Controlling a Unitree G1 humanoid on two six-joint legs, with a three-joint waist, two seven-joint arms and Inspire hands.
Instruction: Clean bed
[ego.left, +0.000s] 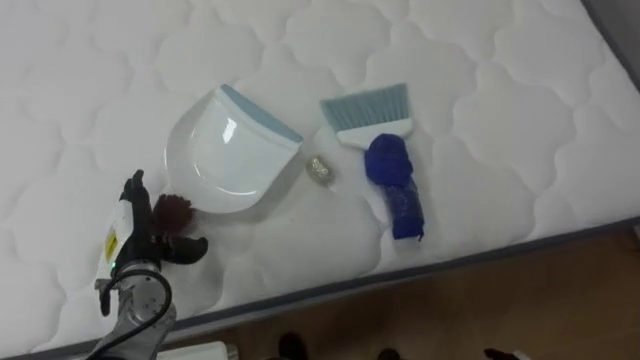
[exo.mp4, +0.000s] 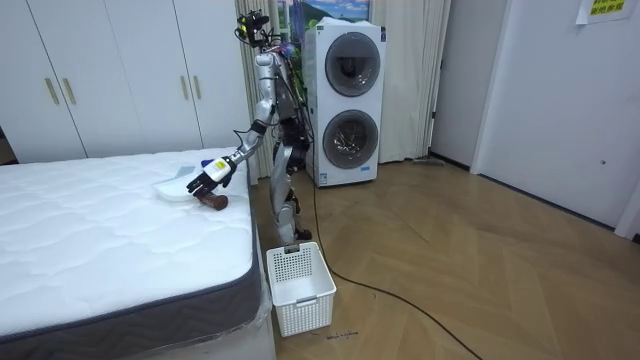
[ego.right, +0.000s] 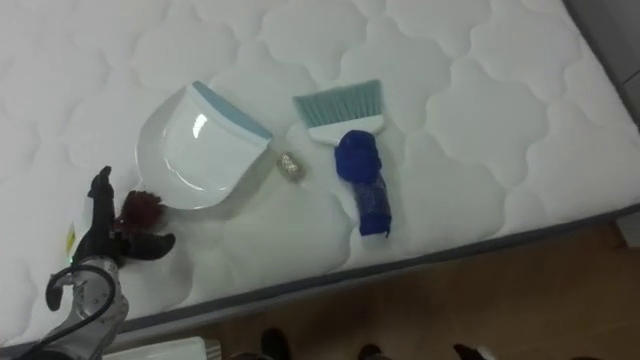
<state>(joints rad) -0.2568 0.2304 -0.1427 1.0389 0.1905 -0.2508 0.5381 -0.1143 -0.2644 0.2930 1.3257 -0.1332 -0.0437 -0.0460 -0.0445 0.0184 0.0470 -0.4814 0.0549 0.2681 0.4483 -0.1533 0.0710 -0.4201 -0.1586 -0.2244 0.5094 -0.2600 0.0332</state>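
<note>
Wardrobe (exo.mp4: 110, 80): white doors along the wall behind the bed, in the room view.
Bed (ego.left: 500, 120): bare white quilted mattress with a grey edge band; carries the dustpan, brush and scrap near the edge on the robot's side.
Washers (exo.mp4: 345, 100): two white machines, stacked, just behind the robot.
Floor (exo.mp4: 450, 260): wood planks beside the bed.
Robot: upright at the bed's side, between bed and washers, left arm stretched out over the mattress.
Basket (exo.mp4: 300, 290): white, slotted, on the floor at the bed's corner, near the robot's feet.
Dustpan (ego.left: 225, 150): white with a pale blue lip, flat on the mattress; lip turned toward the brush, rounded back toward the left hand.
Brush (ego.left: 380, 125): pale blue bristles pointing away from the robot, dark blue handle pointing toward the mattress edge; just right of the dustpan, apart from it.
Left hand (ego.left: 135, 245): lower left in the eye views, above the mattress; dark fingers (ego.left: 133, 190) spread open, gripping nothing.
Dustpan handle: dark red, fuzzy, sticking out from the dustpan's back, between the spread fingers and thumb as seen from above; contact with the hand cannot be told.
Scrap (ego.left: 320, 168): small, pale, crumpled, lying between dustpan lip and brush.
</note>
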